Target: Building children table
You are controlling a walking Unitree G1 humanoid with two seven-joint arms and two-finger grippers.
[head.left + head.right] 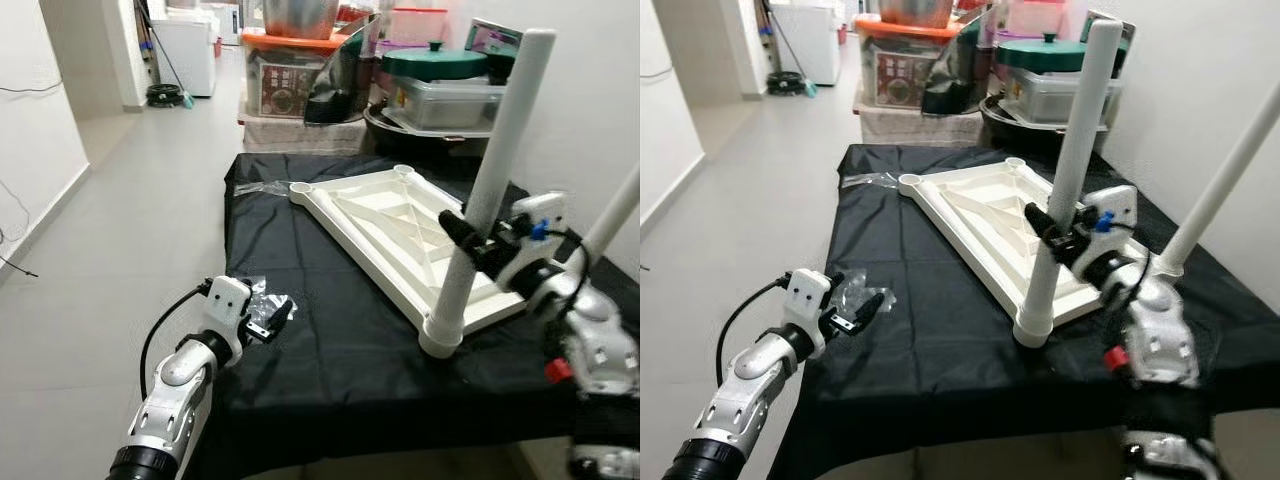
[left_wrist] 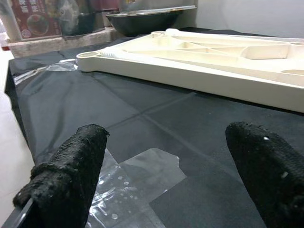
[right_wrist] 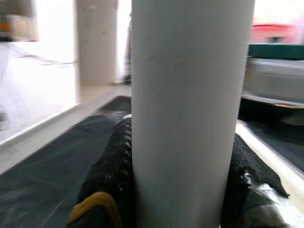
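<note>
Eye views: one white plastic tabletop upside down on black-draped desk, two white tube legs upright at its near corners. Right end effector clamped around nearer leg.

Left wrist view: left end effector spread over clear plastic wrap, tabletop at 1 o'clock.

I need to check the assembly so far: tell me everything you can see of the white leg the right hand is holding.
The white leg is a smooth, round, plastic-looking tube, standing nearly upright and leaning slightly. Its foot sits in a corner socket of the upturned tabletop on the black cloth. The right hand is closed around its lower half.
</note>
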